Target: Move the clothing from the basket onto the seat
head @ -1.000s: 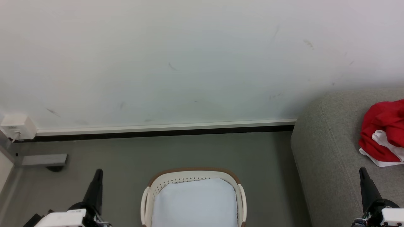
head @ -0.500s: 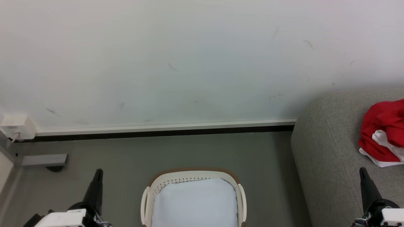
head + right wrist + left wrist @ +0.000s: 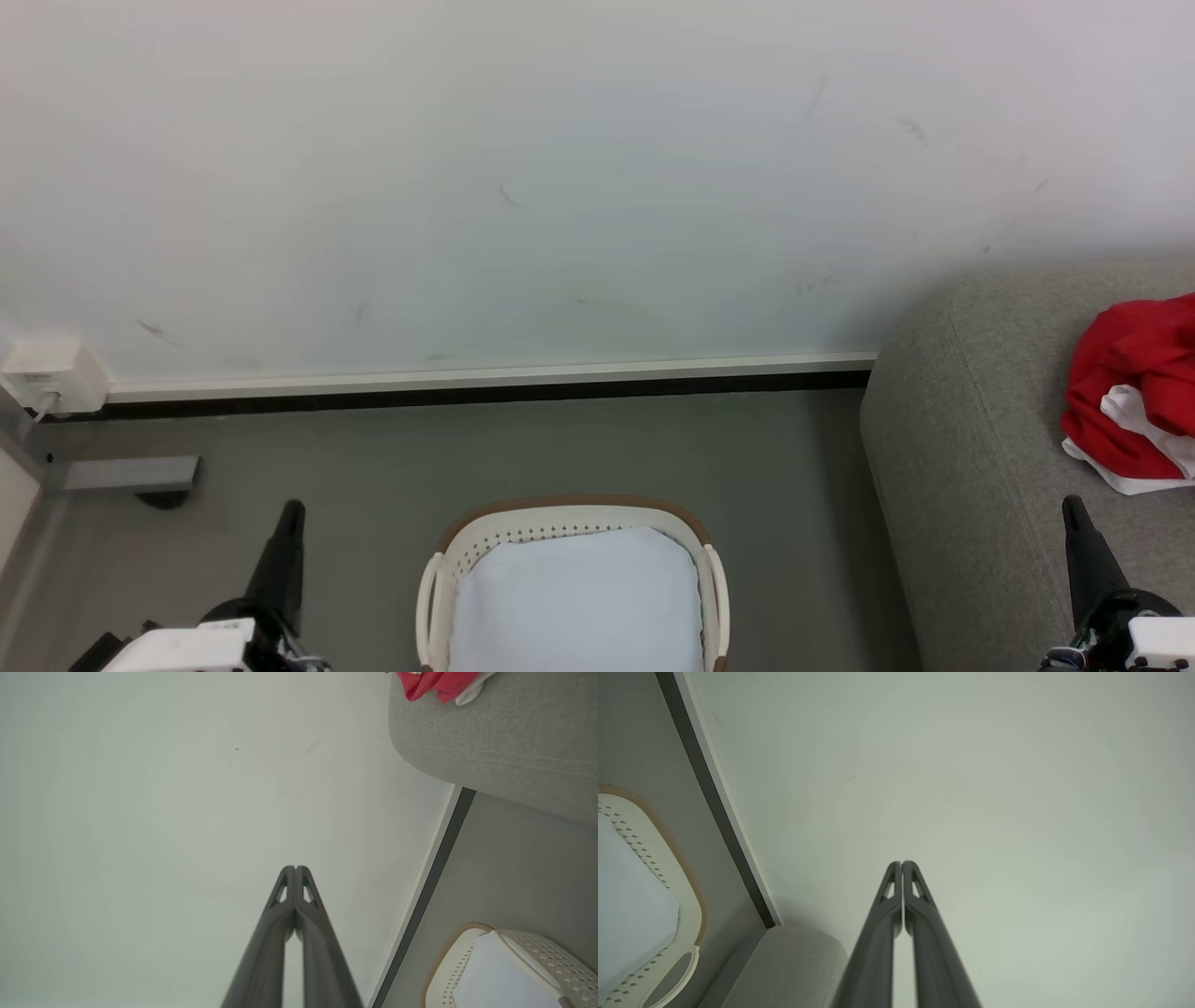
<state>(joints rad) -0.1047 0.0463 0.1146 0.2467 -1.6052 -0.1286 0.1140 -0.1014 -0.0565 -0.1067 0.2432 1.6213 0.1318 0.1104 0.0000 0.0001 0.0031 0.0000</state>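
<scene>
The cream perforated basket (image 3: pixel 467 541) with its brown rim stands on the floor at bottom centre, and only a plain white liner shows inside it. A heap of red and white clothing (image 3: pixel 1130 383) lies on the grey seat (image 3: pixel 971 439) at the right edge. My left gripper (image 3: pixel 292 509) is shut at the lower left, empty, left of the basket. My right gripper (image 3: pixel 1072 504) is shut at the lower right, empty, over the seat just below the clothing. In the wrist views each gripper (image 3: pixel 901 863) (image 3: pixel 295 868) points at the wall with tips together; basket (image 3: pixel 691 891) (image 3: pixel 448 956), seat (image 3: pixel 794 961) (image 3: pixel 490 746) and clothing (image 3: pixel 434 683) sit at the edges.
A pale wall (image 3: pixel 560 187) with a white and black skirting strip (image 3: pixel 485 385) runs behind the grey floor (image 3: pixel 560 448). A white socket box (image 3: pixel 51 373) and a grey metal bracket (image 3: pixel 131 474) sit at the far left.
</scene>
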